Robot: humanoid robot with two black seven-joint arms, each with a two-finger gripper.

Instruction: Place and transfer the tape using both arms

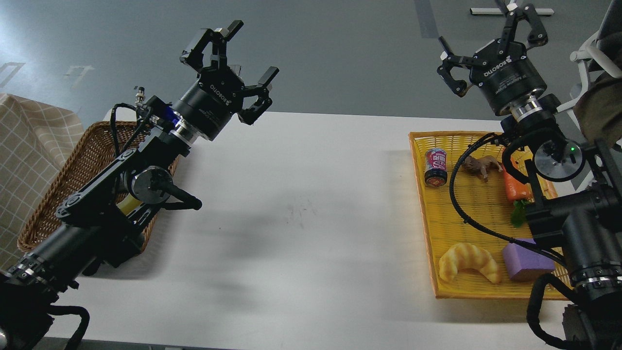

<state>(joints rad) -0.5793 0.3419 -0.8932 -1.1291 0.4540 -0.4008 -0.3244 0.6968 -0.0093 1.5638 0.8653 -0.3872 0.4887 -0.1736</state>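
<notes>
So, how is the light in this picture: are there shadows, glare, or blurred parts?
Head view: even, soft light; a broad faint shadow lies on the white table under the left arm, and another at the yellow tray's left edge. Mild sheen on the grey floor, no hard glare. Both grippers, left and right, look sharp. The edges bend slightly, as from a wide lens.

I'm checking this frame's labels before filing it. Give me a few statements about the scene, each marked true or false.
1. Both the left gripper and right gripper are open and empty. True.
2. The croissant lies in the brown wicker basket. False: it lies in the yellow tray.
3. A purple block sits beside the croissant. True.
4. The can stands on the bare white table. False: it is in the yellow tray.
</notes>
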